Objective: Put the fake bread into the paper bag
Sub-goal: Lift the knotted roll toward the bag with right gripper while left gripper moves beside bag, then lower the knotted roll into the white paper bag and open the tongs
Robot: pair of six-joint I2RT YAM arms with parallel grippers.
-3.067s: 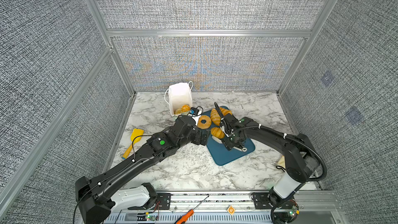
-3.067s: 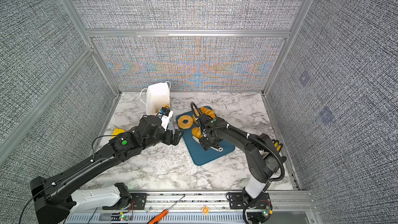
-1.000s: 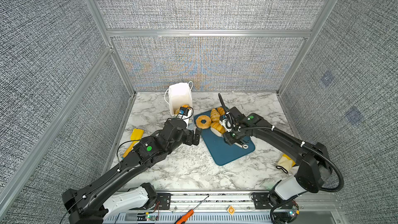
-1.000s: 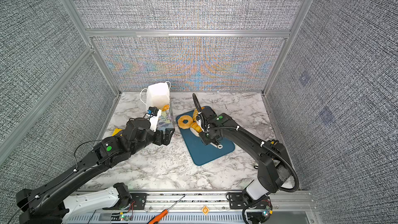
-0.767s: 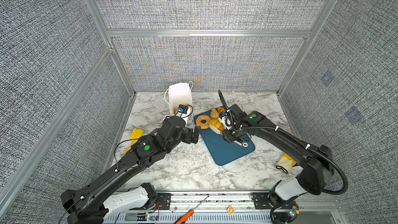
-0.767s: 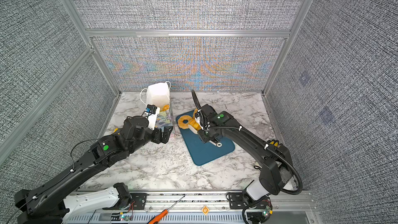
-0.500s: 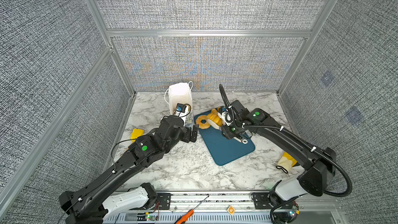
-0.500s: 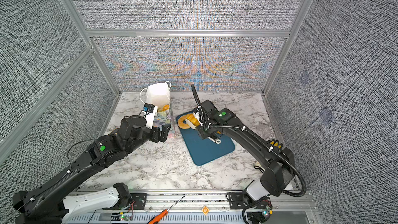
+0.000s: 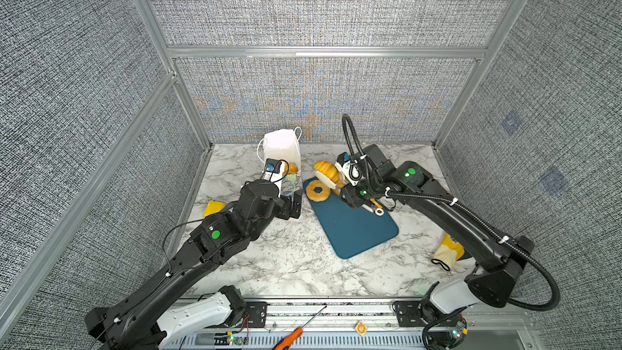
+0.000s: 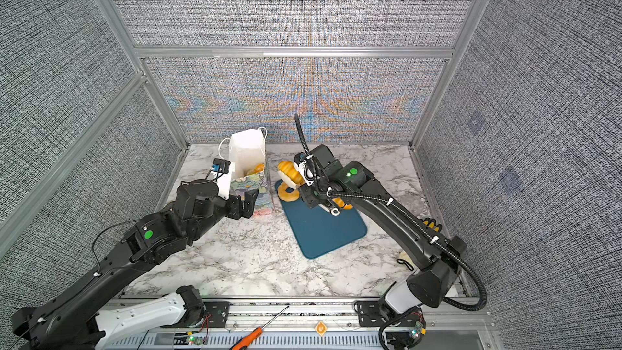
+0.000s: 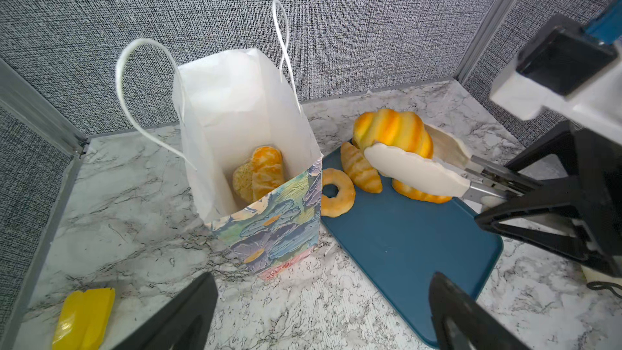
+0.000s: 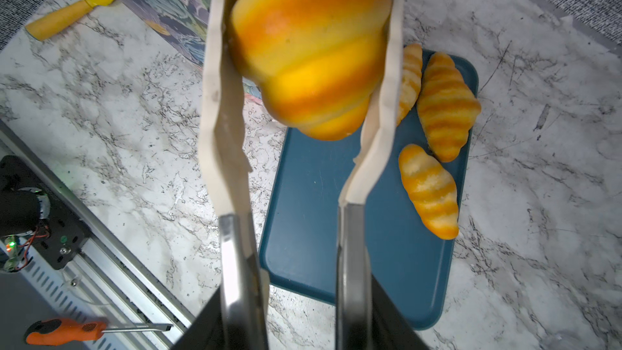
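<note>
The paper bag [image 9: 282,149] [image 10: 246,153] [image 11: 242,112] stands open at the back left, with fake bread [image 11: 259,173] inside. My left gripper [image 9: 292,204] [image 10: 246,204] [image 11: 321,286] is open just in front of its floral face. My right gripper [image 9: 352,196] [image 10: 311,196] [image 12: 296,314] is shut on white-tipped tongs [image 11: 414,171] [image 12: 218,112]. The tongs clamp a big ridged croissant [image 9: 325,170] [image 10: 287,168] [image 11: 390,129] [image 12: 309,45] in the air, right of the bag's mouth. A ring doughnut [image 9: 317,190] [image 11: 336,193] and smaller croissants [image 12: 444,106] [image 12: 427,190] lie on the blue board [image 9: 356,230] [image 12: 319,213].
A yellow-handled tool [image 9: 213,207] [image 11: 84,318] [image 12: 64,18] lies left of the bag near the side wall. A yellow-and-white object [image 9: 449,252] rests under my right arm. An orange screwdriver [image 9: 292,335] [image 12: 64,331] lies on the front rail. Mesh walls close three sides.
My right gripper has lifted the tongs with the big croissant off the board and carried it back-left toward the bag. My left arm has drawn back left, staying open before the bag.
</note>
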